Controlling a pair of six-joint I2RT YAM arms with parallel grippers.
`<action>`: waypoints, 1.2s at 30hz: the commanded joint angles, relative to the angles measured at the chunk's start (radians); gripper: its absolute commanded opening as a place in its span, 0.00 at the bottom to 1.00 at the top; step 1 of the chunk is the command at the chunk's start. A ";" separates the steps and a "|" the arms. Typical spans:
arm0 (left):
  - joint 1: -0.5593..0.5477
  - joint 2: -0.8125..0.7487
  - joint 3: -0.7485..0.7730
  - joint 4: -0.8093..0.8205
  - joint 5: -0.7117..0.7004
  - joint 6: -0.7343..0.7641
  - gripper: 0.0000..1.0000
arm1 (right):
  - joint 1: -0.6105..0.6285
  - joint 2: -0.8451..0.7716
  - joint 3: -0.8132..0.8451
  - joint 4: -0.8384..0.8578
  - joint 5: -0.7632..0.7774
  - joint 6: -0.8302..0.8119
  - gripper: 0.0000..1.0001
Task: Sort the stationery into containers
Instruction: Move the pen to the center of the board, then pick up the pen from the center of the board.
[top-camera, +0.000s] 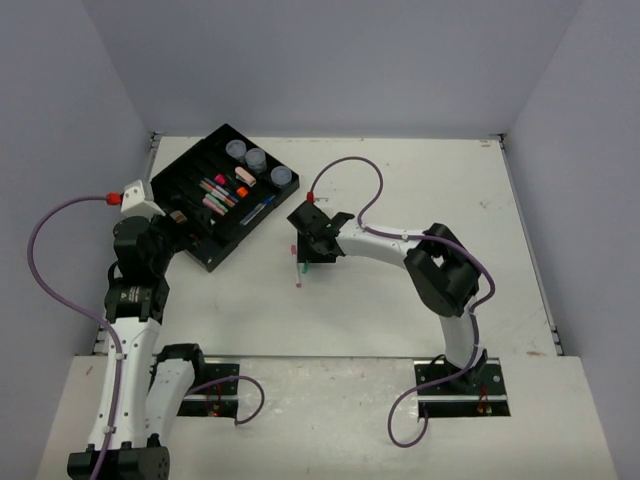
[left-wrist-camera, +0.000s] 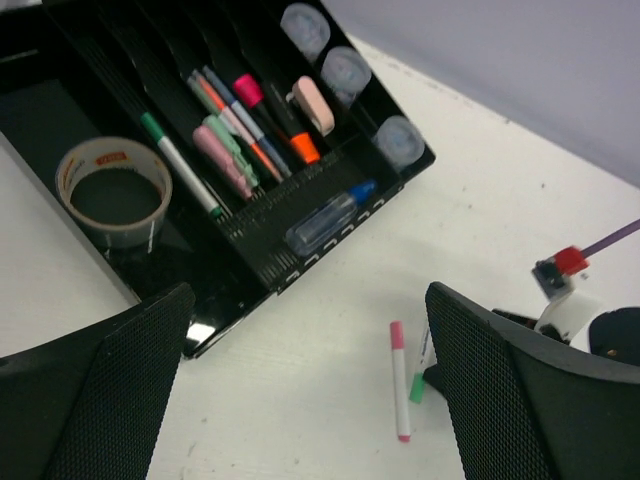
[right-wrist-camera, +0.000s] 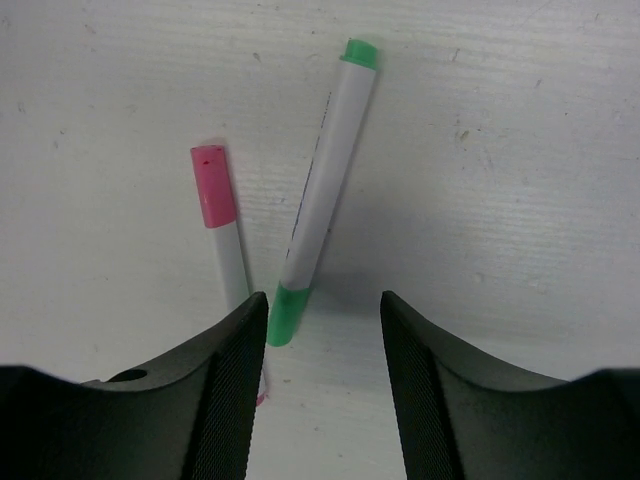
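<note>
A pink-capped white pen (right-wrist-camera: 225, 230) and a green-capped white pen (right-wrist-camera: 320, 200) lie side by side on the white table. My right gripper (right-wrist-camera: 325, 330) is open close to them, with the green pen's near cap beside its left finger and the pink pen outside it. In the top view the right gripper (top-camera: 305, 255) hovers over the green pen, with the pink pen uncovered to its left. My left gripper (left-wrist-camera: 310, 400) is open and empty near the black divided tray (left-wrist-camera: 300, 265). The tray holds a tape ring (left-wrist-camera: 112, 190), several pens and markers (left-wrist-camera: 240, 140), a pink-white piece (left-wrist-camera: 313, 105) and three jars (left-wrist-camera: 345, 70).
The tray (top-camera: 185, 175) stands at the far left, at an angle, with the jars (top-camera: 256, 159) along its far edge. The left arm (top-camera: 135, 290) stands close to the tray's near corner. Grey walls enclose the table on three sides.
</note>
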 joint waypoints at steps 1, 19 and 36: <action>0.001 -0.004 -0.018 -0.008 0.048 0.057 1.00 | 0.006 0.036 0.066 -0.034 0.032 0.040 0.48; 0.000 0.011 -0.024 0.016 0.233 0.062 1.00 | 0.004 -0.037 -0.143 -0.016 0.059 0.067 0.00; -0.322 0.330 -0.339 1.092 0.799 -0.515 1.00 | 0.005 -0.777 -0.702 0.597 -0.182 -0.104 0.00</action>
